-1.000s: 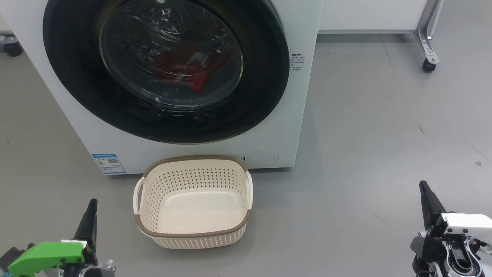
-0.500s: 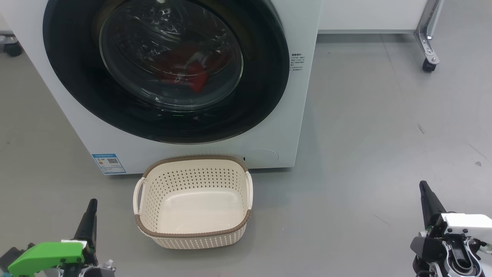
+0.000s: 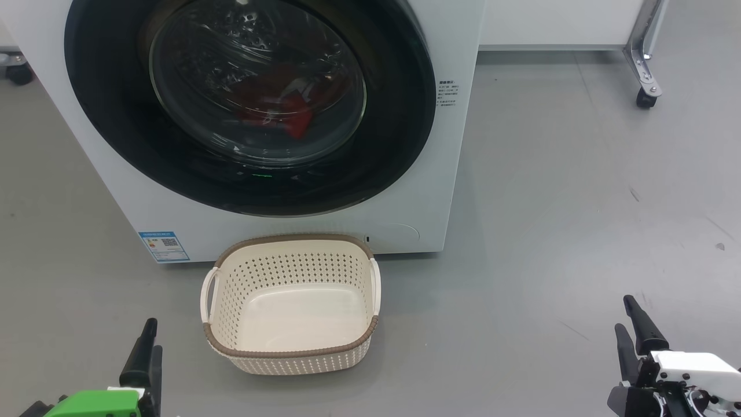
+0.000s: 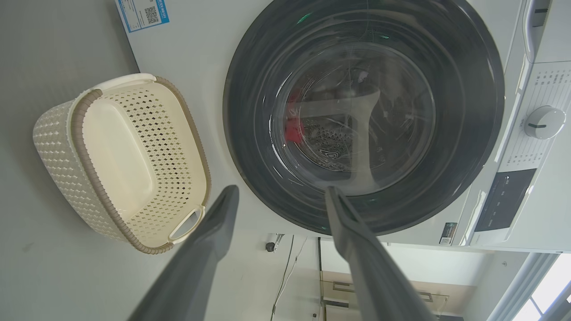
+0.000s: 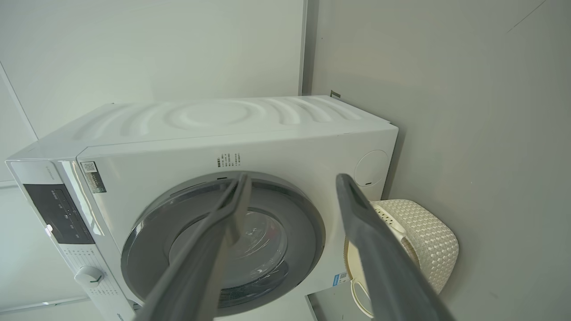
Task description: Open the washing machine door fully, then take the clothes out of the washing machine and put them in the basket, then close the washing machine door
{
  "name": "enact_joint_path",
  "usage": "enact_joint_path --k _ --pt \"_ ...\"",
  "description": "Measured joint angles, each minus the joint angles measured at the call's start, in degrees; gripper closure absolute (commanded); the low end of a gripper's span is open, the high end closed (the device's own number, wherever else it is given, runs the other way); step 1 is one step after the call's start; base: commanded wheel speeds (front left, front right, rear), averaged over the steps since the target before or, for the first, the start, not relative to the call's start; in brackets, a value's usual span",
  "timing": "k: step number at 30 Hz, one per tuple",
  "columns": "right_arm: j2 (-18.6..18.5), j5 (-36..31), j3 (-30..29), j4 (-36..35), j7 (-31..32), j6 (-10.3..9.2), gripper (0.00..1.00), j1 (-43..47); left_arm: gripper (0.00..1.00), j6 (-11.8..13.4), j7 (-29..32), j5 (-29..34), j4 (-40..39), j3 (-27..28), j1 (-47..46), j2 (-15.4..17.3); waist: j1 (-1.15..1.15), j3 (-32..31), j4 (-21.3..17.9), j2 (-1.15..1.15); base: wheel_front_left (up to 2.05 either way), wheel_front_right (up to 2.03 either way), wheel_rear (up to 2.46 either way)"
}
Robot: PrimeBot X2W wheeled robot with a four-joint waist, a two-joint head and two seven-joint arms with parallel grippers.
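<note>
The washing machine door (image 3: 250, 87) sits shut at 11 o'clock, red clothes (image 3: 289, 113) showing through it; the basket (image 3: 289, 353) stands at 6 o'clock.

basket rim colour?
Brown, woven-look rim on the cream basket; head view shows it best.

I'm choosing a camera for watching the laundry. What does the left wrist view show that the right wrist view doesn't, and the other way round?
Left wrist view's extras: the red clothes behind the glass, and the left claw, open.
Right wrist view's extras: the rippled side of the washing machine, its round flap, and the right claw, open.
Shared: the washing machine door, shut, the basket on the floor by the machine, and the control knob.
</note>
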Motion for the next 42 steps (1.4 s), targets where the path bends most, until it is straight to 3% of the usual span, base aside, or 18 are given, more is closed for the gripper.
enact_joint_path --k 13,20,32,42 --pt "-0.3 -2.4 0.5 -0.8 -1.8 0.01 0.00 -0.2 0.00 0.0 -2.0 0.3 -1.5 -0.7 -0.1 0.0 0.00 0.1 0.0 0.00 0.00 0.00 0.00" --pt "-1.7 -6.5 1.9 -1.5 -3.6 0.01 0.00 -0.7 0.00 0.0 -3.9 4.4 -2.8 -1.8 -0.3 0.3 0.00 0.2 0.0 0.00 0.00 0.00 0.00" --pt "-5.6 -18.9 5.7 -1.7 -6.3 -0.03 0.00 -1.4 0.00 0.0 -6.6 15.9 -4.3 -4.9 -0.8 3.3 0.00 0.3 0.1 0.00 0.00 0.00 0.00" --pt "-7.7 -30.5 9.8 -1.8 -8.4 -2.04 0.00 -2.3 0.00 1.1 -8.4 27.5 -4.9 -7.4 -1.0 4.9 0.00 0.3 0.3 0.00 0.00 0.00 0.00"
